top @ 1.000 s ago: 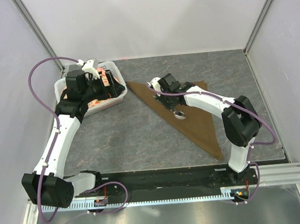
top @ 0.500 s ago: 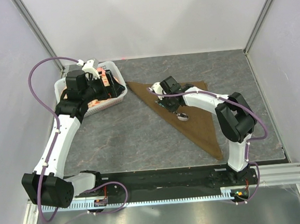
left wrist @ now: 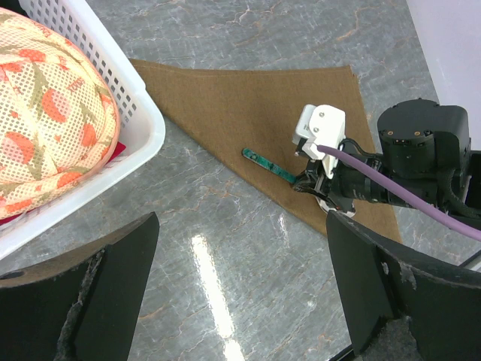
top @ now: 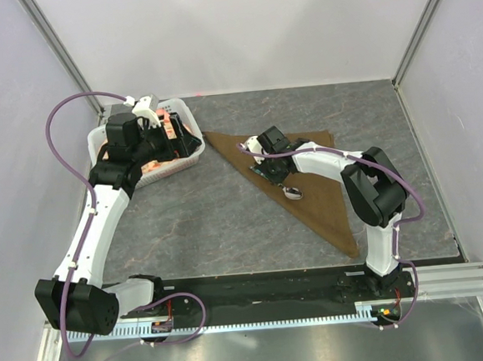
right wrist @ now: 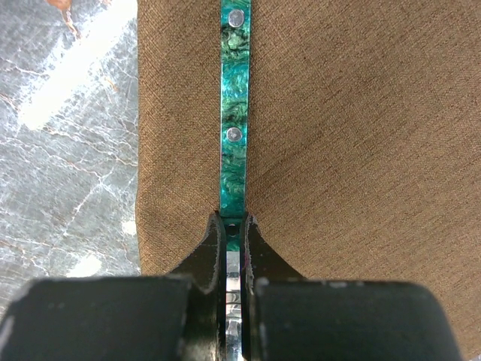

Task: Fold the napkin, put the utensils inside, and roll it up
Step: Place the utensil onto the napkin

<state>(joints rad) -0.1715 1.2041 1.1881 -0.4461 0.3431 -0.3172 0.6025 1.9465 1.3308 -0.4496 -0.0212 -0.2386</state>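
The brown napkin [top: 327, 203] lies folded into a triangle on the grey table; the left wrist view shows its wide part [left wrist: 248, 105]. The utensil rests on it near the folded edge. Its teal handle [right wrist: 234, 135] [left wrist: 268, 165] points toward the basket, and its silvery head [top: 294, 194] points toward the near side. My right gripper [top: 273, 176] [right wrist: 234, 222] is shut on the utensil where the handle meets the metal neck, low over the cloth. My left gripper [top: 171, 137] [left wrist: 240, 226] hangs open above bare table beside the basket, holding nothing.
A white basket [top: 100, 141] [left wrist: 143, 113] at the back left holds an orange-patterned cloth item. The napkin's folded edge runs diagonally from the basket to the near right. Walls enclose the table at the back and both sides.
The right gripper has shifted a little with the utensil; its head now lies slightly nearer along the napkin's folded edge, and the right elbow has swung left. The left arm is still.
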